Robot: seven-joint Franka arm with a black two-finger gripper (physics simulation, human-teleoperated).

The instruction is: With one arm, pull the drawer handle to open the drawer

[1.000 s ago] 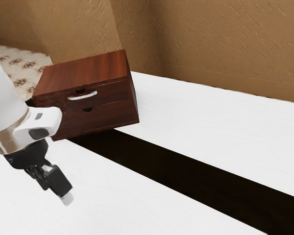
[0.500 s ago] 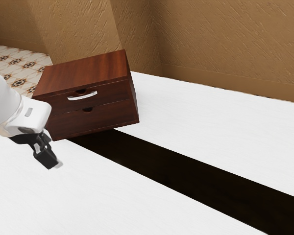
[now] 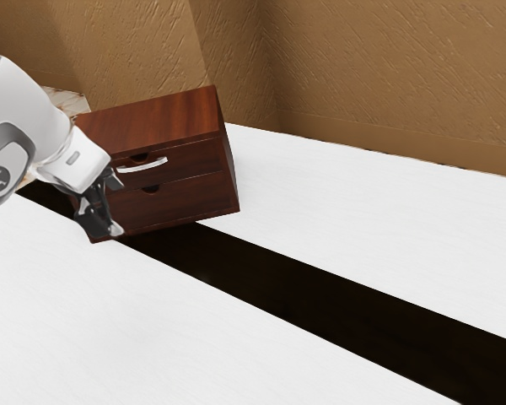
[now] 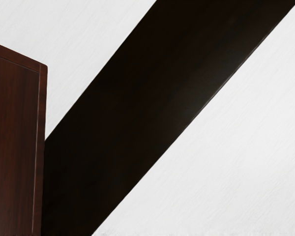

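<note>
A dark wooden cabinet with two drawers stands on the white table, at the exterior view's left. The upper drawer is shut and carries a white curved handle. The lower drawer has only a small notch. My gripper hangs low in front of the cabinet's lower left corner, below and left of the handle, holding nothing. In the wrist view, a brown face of the cabinet lies beside the hand.
A wide dark stripe runs diagonally across the table from under the cabinet toward the exterior view's lower right, also visible as the dark stripe under the hand. A brown textured wall stands behind. White table surface lies on both sides.
My arm has swung up and back from the near table area to the cabinet's front; the gripper now sits close to the lower left corner. The cabinet and its drawers have not moved.
</note>
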